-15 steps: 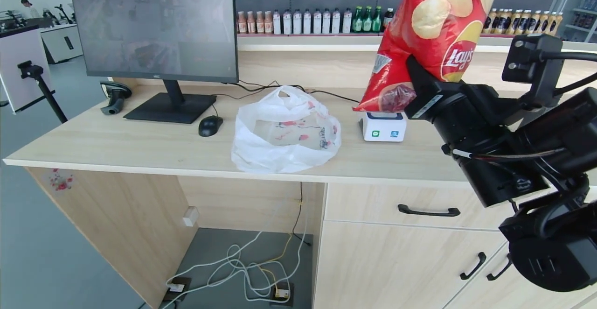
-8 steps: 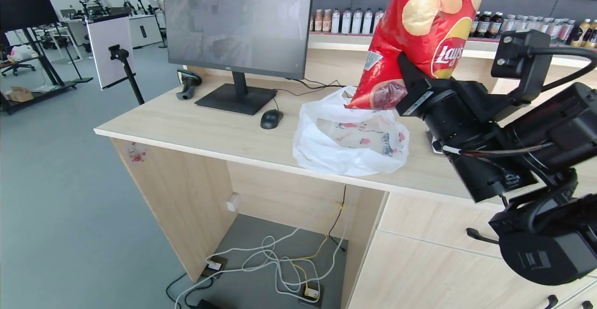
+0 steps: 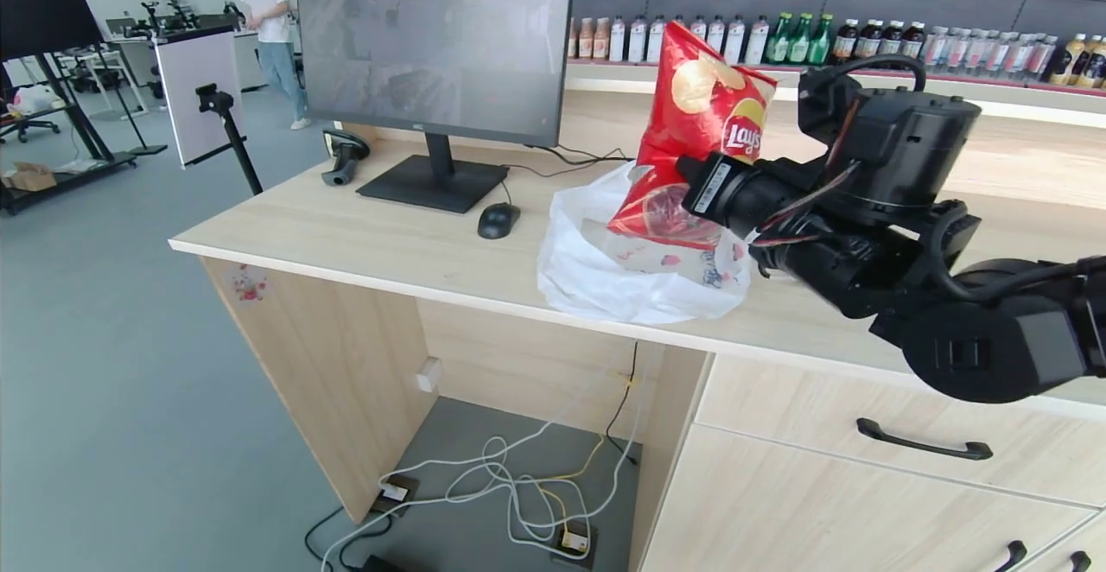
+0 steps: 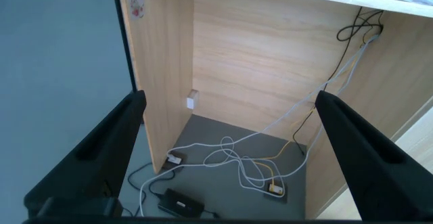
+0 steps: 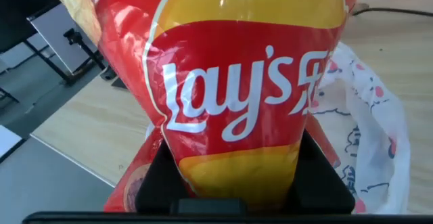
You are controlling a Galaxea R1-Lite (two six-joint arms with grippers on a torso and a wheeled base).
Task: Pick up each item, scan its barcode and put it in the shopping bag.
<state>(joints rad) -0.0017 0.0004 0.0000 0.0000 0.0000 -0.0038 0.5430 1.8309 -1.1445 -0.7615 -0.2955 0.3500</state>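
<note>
My right gripper (image 3: pixel 696 187) is shut on a red bag of chips (image 3: pixel 691 144), holding it upright just above the open mouth of the white plastic shopping bag (image 3: pixel 639 274) on the wooden counter. In the right wrist view the chips bag (image 5: pixel 237 95) is pinched between the black fingers (image 5: pixel 159 176), with the shopping bag (image 5: pixel 369 143) below it. My left gripper (image 4: pixel 230 156) hangs low beside the counter, open, its fingers (image 4: pixel 101 149) spread wide with nothing between them, over the floor cables.
On the counter (image 3: pixel 363 239) stand a monitor (image 3: pixel 432 45), a black mouse (image 3: pixel 498 220) and a handheld scanner (image 3: pixel 341 157). Shelves of bottles (image 3: pixel 778 36) run behind. Under the counter lie cables (image 3: pixel 501 486); drawers (image 3: pixel 916 447) are at the right.
The head camera swung left. My right arm carried the chips bag from above the small white scanner box over and down to the shopping bag's mouth.
</note>
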